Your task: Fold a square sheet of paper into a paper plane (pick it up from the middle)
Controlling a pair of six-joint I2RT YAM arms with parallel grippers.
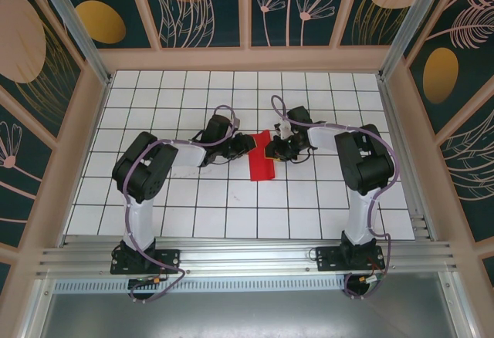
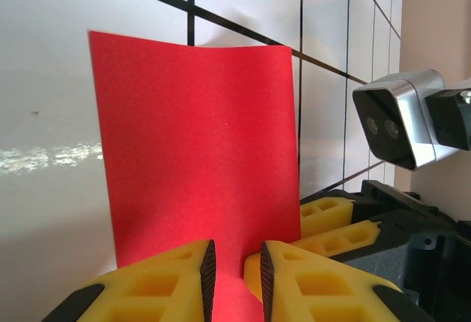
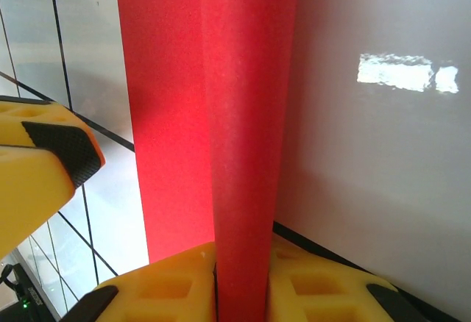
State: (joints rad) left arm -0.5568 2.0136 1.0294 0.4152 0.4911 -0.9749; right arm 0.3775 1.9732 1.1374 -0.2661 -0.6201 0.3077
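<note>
The square sheet of paper (image 1: 262,167) is bright red and lies at the table's middle as a narrow strip, doubled over. In the left wrist view the sheet (image 2: 191,138) spreads flat ahead. My left gripper (image 2: 235,252) stands at its near edge, jaws a narrow gap apart, red showing between the bare pads. My right gripper (image 3: 241,252) is shut on the rounded, uncreased fold of the paper (image 3: 243,116), which fills its jaws. From above, the left gripper (image 1: 248,147) and right gripper (image 1: 272,151) face each other across the strip's far end. The paper plane is not yet made.
White tiled tabletop (image 1: 231,199) with dark grid lines, walled by patterned panels and an aluminium frame (image 1: 231,257) at the near edge. The right gripper's fingers (image 2: 335,223) and wrist camera (image 2: 401,120) sit close to the sheet's right. A left finger (image 3: 51,160) shows beside the paper.
</note>
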